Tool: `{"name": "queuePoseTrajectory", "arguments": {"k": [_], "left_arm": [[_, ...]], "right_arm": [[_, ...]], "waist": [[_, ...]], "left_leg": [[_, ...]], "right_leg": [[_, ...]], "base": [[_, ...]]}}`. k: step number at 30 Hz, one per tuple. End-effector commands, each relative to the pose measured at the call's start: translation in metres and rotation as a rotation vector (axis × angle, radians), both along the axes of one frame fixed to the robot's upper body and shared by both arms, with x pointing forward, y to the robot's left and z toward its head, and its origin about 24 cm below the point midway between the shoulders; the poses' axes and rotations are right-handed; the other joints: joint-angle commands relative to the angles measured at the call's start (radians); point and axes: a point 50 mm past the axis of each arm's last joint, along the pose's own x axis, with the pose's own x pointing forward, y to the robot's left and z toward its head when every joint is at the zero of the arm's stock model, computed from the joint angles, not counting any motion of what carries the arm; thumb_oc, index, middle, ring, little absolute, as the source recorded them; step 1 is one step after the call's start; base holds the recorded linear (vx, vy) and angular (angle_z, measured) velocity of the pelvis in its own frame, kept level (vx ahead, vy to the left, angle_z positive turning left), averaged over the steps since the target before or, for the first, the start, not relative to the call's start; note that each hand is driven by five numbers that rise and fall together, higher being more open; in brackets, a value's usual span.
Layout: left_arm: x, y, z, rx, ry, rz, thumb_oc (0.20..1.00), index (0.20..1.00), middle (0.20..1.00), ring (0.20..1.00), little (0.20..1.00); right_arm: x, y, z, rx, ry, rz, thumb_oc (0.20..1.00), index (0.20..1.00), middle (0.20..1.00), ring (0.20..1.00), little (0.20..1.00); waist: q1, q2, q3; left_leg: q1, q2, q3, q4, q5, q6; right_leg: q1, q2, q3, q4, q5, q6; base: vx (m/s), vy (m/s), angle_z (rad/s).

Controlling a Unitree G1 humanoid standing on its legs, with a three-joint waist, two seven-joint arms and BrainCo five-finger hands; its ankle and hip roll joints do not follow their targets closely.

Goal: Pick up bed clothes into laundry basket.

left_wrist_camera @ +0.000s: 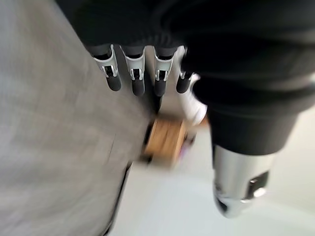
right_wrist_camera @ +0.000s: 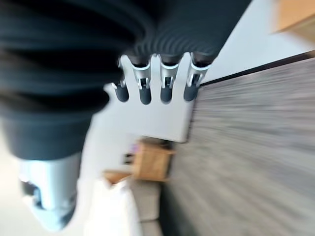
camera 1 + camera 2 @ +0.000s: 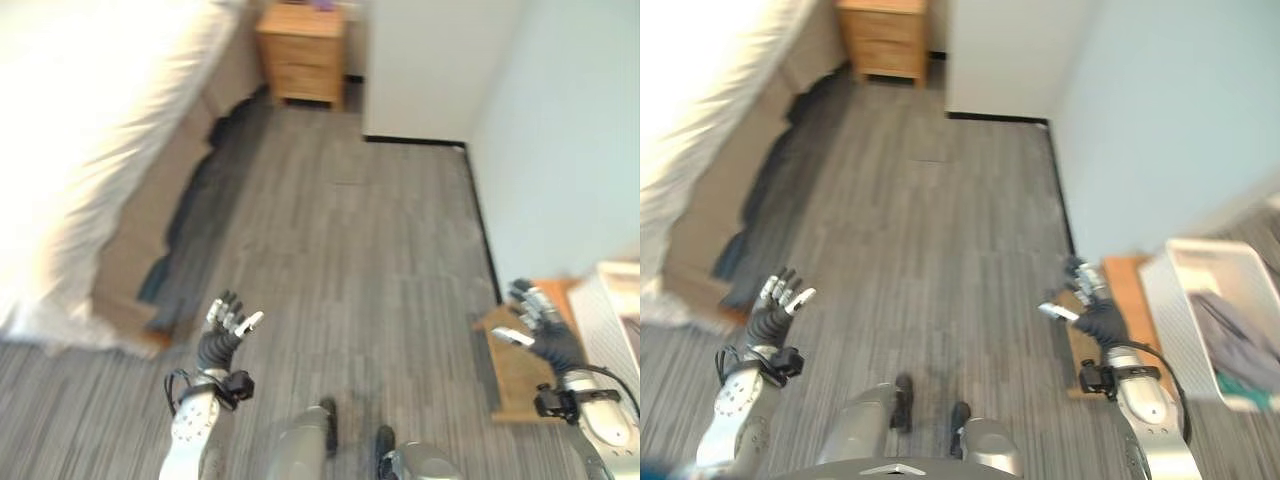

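A bed with white bedding (image 3: 90, 130) fills the left side. Dark shadow (image 3: 195, 195) lies on the floor along the bed's tan base. At the far right stands a white laundry basket (image 3: 1167, 312) holding a grey garment (image 3: 1230, 325) and something teal (image 3: 1242, 385). My left hand (image 3: 228, 322) is raised over the floor near the bed's corner, open and empty. My right hand (image 3: 535, 315) hovers just left of the basket, also open and empty. In the wrist views the left fingers (image 1: 138, 73) and the right fingers (image 2: 157, 78) hang straight with nothing in them.
A wooden nightstand (image 3: 300, 50) stands at the head of the bed by a white wall corner (image 3: 430, 70). A piece of wooden furniture stands under the basket. Grey plank floor (image 3: 360, 250) stretches between bed and wall.
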Motion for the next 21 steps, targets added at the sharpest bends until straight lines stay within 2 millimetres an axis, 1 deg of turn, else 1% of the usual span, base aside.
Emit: {"name": "queuePoseTrajectory", "arguments": {"k": [1, 2, 3, 4, 5, 6, 7, 8, 9, 10, 11, 12, 13, 14, 15, 16, 17, 18, 21], "left_arm": [[-0.002, -0.001, 0.024, 0.064, -0.115, -0.071, 1.000, 1.000, 1.000, 1.000, 1.000], [-0.003, -0.001, 0.031, 0.080, -0.145, -0.078, 1.000, 1.000, 1.000, 1.000, 1.000], [-0.005, -0.001, 0.032, 0.088, -0.145, -0.087, 1.000, 1.000, 1.000, 1.000, 1.000], [-0.007, -0.002, 0.029, 0.097, -0.128, -0.096, 1.000, 1.000, 1.000, 1.000, 1.000], [-0.007, -0.002, 0.029, 0.097, -0.128, -0.096, 1.000, 1.000, 1.000, 1.000, 1.000], [-0.006, -0.004, 0.023, 0.118, -0.097, -0.111, 1.000, 1.000, 1.000, 1.000, 1.000], [-0.003, -0.005, 0.018, 0.123, -0.072, -0.113, 1.000, 1.000, 1.000, 1.000, 1.000], [-0.003, -0.005, 0.017, 0.128, -0.064, -0.122, 1.000, 1.000, 1.000, 1.000, 1.000], [-0.002, -0.004, 0.016, 0.120, -0.056, -0.127, 1.000, 1.000, 1.000, 1.000, 1.000], [-0.003, -0.003, 0.017, 0.114, -0.060, -0.122, 1.000, 1.000, 1.000, 1.000, 1.000], [-0.003, 0.000, 0.020, 0.137, -0.070, -0.120, 1.000, 1.000, 1.000, 1.000, 1.000], [-0.004, 0.001, 0.021, 0.153, -0.067, -0.113, 1.000, 1.000, 1.000, 1.000, 1.000], [-0.005, 0.002, 0.020, 0.155, -0.069, -0.107, 1.000, 1.000, 1.000, 1.000, 1.000], [-0.005, 0.003, 0.021, 0.153, -0.076, -0.092, 1.000, 1.000, 1.000, 1.000, 1.000], [-0.005, 0.003, 0.021, 0.141, -0.080, -0.073, 1.000, 1.000, 1.000, 1.000, 1.000], [-0.004, 0.001, 0.018, 0.093, -0.080, -0.060, 1.000, 1.000, 1.000, 1.000, 1.000], [-0.004, 0.001, 0.018, 0.093, -0.080, -0.059, 1.000, 1.000, 1.000, 1.000, 1.000], [-0.006, -0.005, 0.013, 0.075, -0.055, -0.085, 1.000, 1.000, 1.000, 1.000, 1.000], [-0.008, -0.004, 0.012, 0.124, -0.031, -0.112, 1.000, 1.000, 1.000, 1.000, 1.000]], "right_arm": [[0.013, -0.014, 0.002, -0.013, -0.049, -0.060, 1.000, 1.000, 1.000, 1.000, 1.000], [0.015, -0.012, 0.002, -0.038, -0.045, -0.049, 1.000, 1.000, 1.000, 1.000, 1.000], [0.017, -0.010, -0.001, -0.040, -0.035, -0.041, 1.000, 1.000, 1.000, 1.000, 1.000], [0.018, -0.010, -0.002, -0.050, -0.026, -0.047, 1.000, 1.000, 1.000, 1.000, 1.000], [0.018, -0.010, -0.002, -0.050, -0.027, -0.047, 1.000, 1.000, 1.000, 1.000, 1.000], [0.019, -0.006, -0.005, -0.014, -0.023, -0.049, 1.000, 1.000, 1.000, 1.000, 1.000], [0.019, -0.005, -0.009, 0.005, -0.012, -0.039, 1.000, 1.000, 1.000, 1.000, 1.000], [0.016, -0.005, -0.010, 0.005, -0.002, -0.036, 1.000, 1.000, 1.000, 1.000, 1.000], [0.013, -0.006, -0.012, 0.001, 0.015, -0.021, 1.000, 1.000, 1.000, 1.000, 1.000], [0.012, -0.004, -0.014, -0.011, 0.036, 0.004, 1.000, 1.000, 1.000, 1.000, 1.000], [0.012, -0.003, -0.014, -0.035, 0.048, 0.020, 1.000, 1.000, 1.000, 1.000, 1.000], [0.012, 0.000, -0.018, -0.008, 0.061, 0.026, 1.000, 1.000, 1.000, 1.000, 1.000], [0.013, 0.003, -0.021, 0.024, 0.078, 0.044, 1.000, 1.000, 1.000, 1.000, 1.000], [0.013, 0.005, -0.022, 0.027, 0.084, 0.063, 1.000, 1.000, 1.000, 1.000, 1.000], [0.014, 0.006, -0.022, 0.022, 0.084, 0.069, 1.000, 1.000, 1.000, 1.000, 1.000], [0.018, 0.009, -0.020, 0.026, 0.074, 0.087, 1.000, 1.000, 1.000, 1.000, 1.000], [0.018, 0.009, -0.020, 0.026, 0.074, 0.087, 1.000, 1.000, 1.000, 1.000, 1.000], [0.020, 0.011, -0.021, 0.039, 0.078, 0.100, 1.000, 1.000, 1.000, 1.000, 1.000], [0.022, 0.012, -0.025, 0.061, 0.096, 0.083, 1.000, 1.000, 1.000, 1.000, 1.000]], "waist": [[0.001, 0.070, -0.048], [0.015, 0.079, -0.036], [0.025, 0.080, -0.022], [0.027, 0.089, -0.006], [0.029, 0.088, -0.005], [0.008, 0.105, 0.025], [-0.014, 0.110, 0.026], [-0.023, 0.112, 0.027], [-0.043, 0.112, 0.022], [-0.044, 0.112, 0.022], [-0.029, 0.101, 0.027], [0.000, 0.090, 0.022], [0.020, 0.077, 0.015], [0.030, 0.068, 0.004], [0.038, 0.063, -0.006], [0.049, 0.057, -0.022], [0.049, 0.058, -0.023], [0.067, 0.051, -0.042], [0.081, 0.045, -0.062]], "left_leg": [[0.320, 0.046, -0.018, -0.593, 0.209, -0.059], [0.335, 0.028, -0.064, -0.636, 0.202, -0.048], [0.343, 0.015, -0.073, -0.639, 0.184, -0.037], [0.346, 0.005, -0.081, -0.639, 0.174, -0.028], [0.348, 0.003, -0.078, -0.639, 0.173, -0.027], [0.354, -0.015, -0.137, -0.639, 0.185, -0.007], [0.350, -0.031, -0.190, -0.630, 0.193, 0.011], [0.345, -0.042, -0.215, -0.631, 0.192, 0.018], [0.334, -0.060, -0.264, -0.630, 0.192, 0.030], [0.336, -0.071, -0.292, -0.635, 0.195, 0.037], [0.328, -0.086, -0.297, -0.629, 0.203, 0.040], [0.317, -0.096, -0.298, -0.618, 0.204, 0.037], [0.311, -0.102, -0.302, -0.608, 0.199, 0.040], [0.297, -0.111, -0.318, -0.604, 0.200, 0.047], [0.286, -0.113, -0.322, -0.606, 0.203, 0.049], [0.282, -0.115, -0.322, -0.611, 0.202, 0.052], [0.282, -0.115, -0.321, -0.611, 0.202, 0.053], [0.274, -0.118, -0.324, -0.617, 0.202, 0.058], [0.264, -0.123, -0.329, -0.628, 0.200, 0.055]], "right_leg": [[-0.203, -0.025, 0.141, -0.013, 0.204, 0.102], [-0.225, -0.035, 0.151, 0.029, 0.205, 0.098], [-0.253, -0.042, 0.170, 0.097, 0.200, 0.099], [-0.274, -0.034, 0.210, 0.152, 0.206, 0.099], [-0.278, -0.034, 0.214, 0.161, 0.202, 0.099], [-0.310, 0.044, 0.347, 0.240, 0.206, 0.090], [-0.318, 0.129, 0.448, 0.220, 0.197, 0.091], [-0.339, 0.151, 0.448, 0.224, 0.212, 0.094], [-0.354, 0.173, 0.458, 0.213, 0.214, 0.085], [-0.359, 0.169, 0.439, 0.171, 0.214, 0.076], [-0.334, 0.154, 0.409, 0.123, 0.214, 0.063], [-0.309, 0.137, 0.412, 0.091, 0.216, 0.062], [-0.270, 0.128, 0.428, 0.052, 0.227, 0.069], [-0.241, 0.122, 0.439, 0.015, 0.226, 0.072], [-0.229, 0.117, 0.435, -0.006, 0.227, 0.076], [-0.217, 0.109, 0.433, -0.024, 0.228, 0.077], [-0.216, 0.108, 0.434, -0.027, 0.229, 0.077], [-0.202, 0.106, 0.440, -0.051, 0.230, 0.080], [-0.186, 0.102, 0.443, -0.072, 0.235, 0.082]], "base": [[-0.07, 0.372, 2.08], [-0.10, 0.360, 1.53], [-0.10, 0.338, 0.98], [-0.08, 0.197, 0.58], [-0.09, 0.228, 0.59], [-0.08, 0.148, 0.88], [-0.09, 0.190, 1.05], [-0.01, 0.114, 1.55], [0.03, 0.115, 2.09], [0.02, 0.101, 2.25], [-0.04, 0.029, 1.72], [-0.08, -0.011, 0.89], [-0.07, -0.059, 0.41], [-0.05, -0.050, 0.50], [0.00, -0.054, 0.46], [0.01, -0.033, 0.40], [0.04, -0.056, 0.11], [0.02, -0.050, -0.11], [0.02, -0.045, -0.20]]}}
